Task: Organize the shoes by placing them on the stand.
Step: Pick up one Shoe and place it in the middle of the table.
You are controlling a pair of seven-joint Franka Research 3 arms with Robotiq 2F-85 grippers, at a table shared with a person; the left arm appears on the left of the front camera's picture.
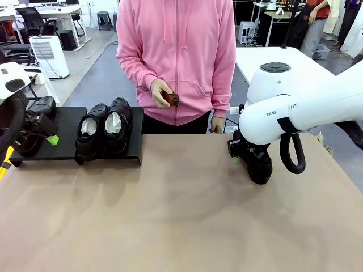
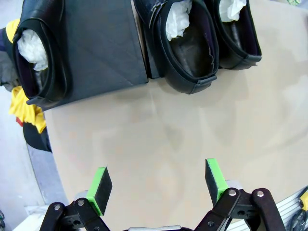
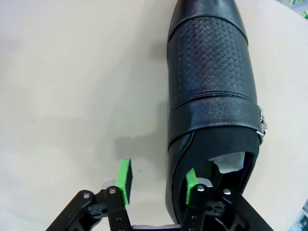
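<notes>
Three shoes [image 1: 105,133] sit on the stand [image 1: 68,127] at the left of the bench [image 1: 181,215]: two side by side on its right panel, one at the far left. The left pincer [image 2: 156,185] hangs released above bare bench near the stand's edge. The right pincer [image 3: 156,180] straddles the heel wall of a fourth shoe [image 3: 211,86] lying on the bench, one pad inside the opening, one outside; whether it has clenched yet I cannot tell. A person's hand [image 1: 161,92] holds a brown brush [image 1: 172,100].

Four black shoes [image 1: 119,126], one stand [image 1: 68,122], one brush [image 1: 172,99], two end effectors [image 2: 159,185].
</notes>
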